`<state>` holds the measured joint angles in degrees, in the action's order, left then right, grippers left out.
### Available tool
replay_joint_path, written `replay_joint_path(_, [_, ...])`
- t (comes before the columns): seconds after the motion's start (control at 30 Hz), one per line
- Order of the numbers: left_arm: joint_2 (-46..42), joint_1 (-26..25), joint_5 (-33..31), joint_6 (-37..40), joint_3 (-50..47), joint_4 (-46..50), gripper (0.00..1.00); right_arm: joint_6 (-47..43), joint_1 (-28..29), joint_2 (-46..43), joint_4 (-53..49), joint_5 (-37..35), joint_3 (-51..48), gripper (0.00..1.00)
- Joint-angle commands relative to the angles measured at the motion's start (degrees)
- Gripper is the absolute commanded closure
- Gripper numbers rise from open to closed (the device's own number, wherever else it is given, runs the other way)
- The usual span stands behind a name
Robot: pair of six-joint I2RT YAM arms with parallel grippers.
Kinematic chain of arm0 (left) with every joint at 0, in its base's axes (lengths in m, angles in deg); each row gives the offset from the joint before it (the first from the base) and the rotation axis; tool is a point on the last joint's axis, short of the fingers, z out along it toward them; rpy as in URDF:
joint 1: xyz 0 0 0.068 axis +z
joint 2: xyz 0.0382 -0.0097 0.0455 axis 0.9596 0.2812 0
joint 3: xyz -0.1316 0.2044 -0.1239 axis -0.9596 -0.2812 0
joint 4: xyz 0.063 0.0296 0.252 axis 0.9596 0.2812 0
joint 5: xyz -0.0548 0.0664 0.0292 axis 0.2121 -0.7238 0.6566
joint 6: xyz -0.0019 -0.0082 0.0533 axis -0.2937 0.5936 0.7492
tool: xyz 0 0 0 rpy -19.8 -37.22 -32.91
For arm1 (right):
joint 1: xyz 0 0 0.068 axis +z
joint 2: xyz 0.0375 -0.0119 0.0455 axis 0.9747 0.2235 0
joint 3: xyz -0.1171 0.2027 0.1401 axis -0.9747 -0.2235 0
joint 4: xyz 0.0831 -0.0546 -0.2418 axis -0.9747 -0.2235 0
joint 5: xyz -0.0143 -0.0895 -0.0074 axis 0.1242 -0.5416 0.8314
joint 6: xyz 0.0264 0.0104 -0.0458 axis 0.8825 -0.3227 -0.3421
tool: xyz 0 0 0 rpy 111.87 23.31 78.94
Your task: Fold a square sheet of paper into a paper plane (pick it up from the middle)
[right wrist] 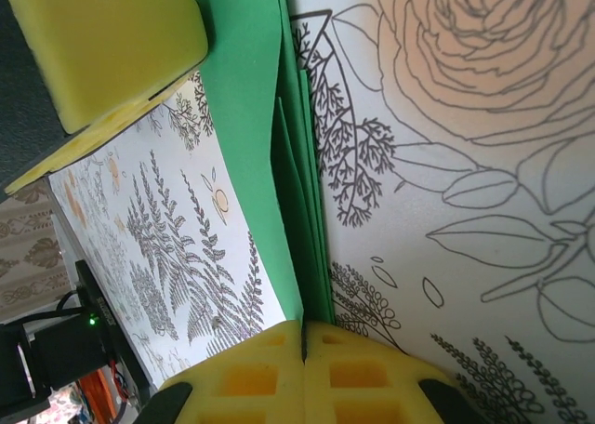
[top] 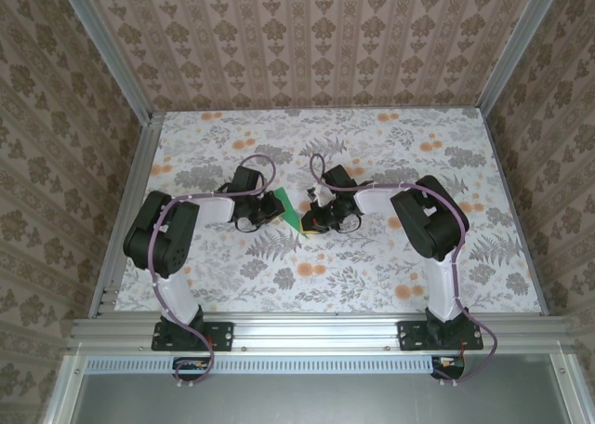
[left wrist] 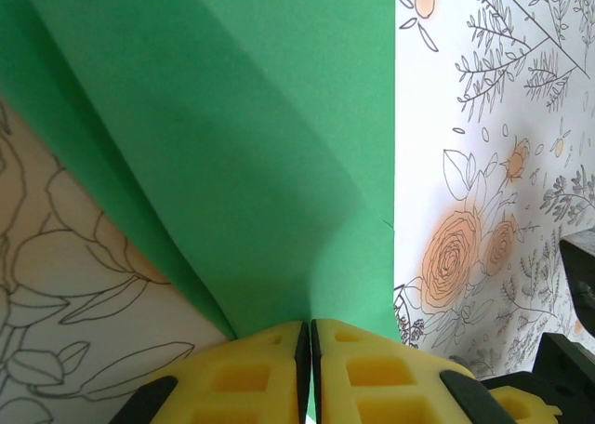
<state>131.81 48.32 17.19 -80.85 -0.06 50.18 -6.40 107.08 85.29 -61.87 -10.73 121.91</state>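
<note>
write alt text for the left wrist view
A folded green paper sheet, pinched between the shut yellow pads of the left end effector at the bottom, fans up across the frame. Behind it lies a floral-print tabletop.

1. Result: no text, label, brand, number or sign can be read on any surface in the three views.
2. Bright green folded sheet of paper [left wrist: 279,164]: plain matte faces, no print.
3. White tabletop with grey-and-orange floral print [left wrist: 502,164]: drawn flowers and leaves, no lettering.
4. Beige ornament-patterned walls [top: 307,43]: repeating motif, no characters.
5. Black-and-white robot arm housings [top: 158,233]: too small in the top view to tell any marking.
6. Black box at the table edge [right wrist: 56,350]: one lit green indicator, no legible caption.
</note>
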Motion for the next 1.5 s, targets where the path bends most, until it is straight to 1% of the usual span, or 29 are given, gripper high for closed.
replay_joint_path(0.0, [3.5,1.2,-5.2,-0.5,0.4,6.1,0.86,-1.3,-0.3,-2.0,-8.0,-5.2,-1.2,0.94])
replay_joint_path(0.13, [4.4,1.1,-5.9,-0.4,1.9,9.6,0.86,-0.8,-0.2,-6.0,-6.7,-5.4,-0.8,0.85])
replay_joint_path(0.27, [5.1,0.9,-6.6,0.0,3.1,12.0,0.86,-1.2,0.4,-8.8,-5.3,-4.7,-0.5,0.82])
replay_joint_path(0.4, [5.8,0.6,-6.9,0.2,4.1,13.4,0.86,-1.9,2.1,-8.7,-5.5,-3.5,1.3,0.81])
replay_joint_path(0.57, [6.1,0.2,-7.2,0.4,4.8,14.2,0.86,-3.2,4.2,-6.1,-8.1,-5.0,4.7,0.83])
replay_joint_path(0.77, [6.1,0.0,-7.4,0.7,5.0,14.8,0.86,-5.2,4.8,-2.5,-13.8,-10.0,8.5,0.85])
replay_joint_path(0.93, [6.5,0.0,-7.4,0.7,5.2,14.8,0.86,-6.2,4.8,-1.7,-16.9,-13.9,9.0,0.86])
replay_joint_path(1.13, [6.6,0.1,-7.7,0.9,5.3,15.3,0.86,-6.8,4.7,-1.5,-18.2,-16.9,8.4,0.87])
replay_joint_path(1.47, [6.5,0.1,-7.8,1.0,5.4,15.7,0.86,-7.3,4.7,-0.6,-18.9,-17.3,8.1,0.87])
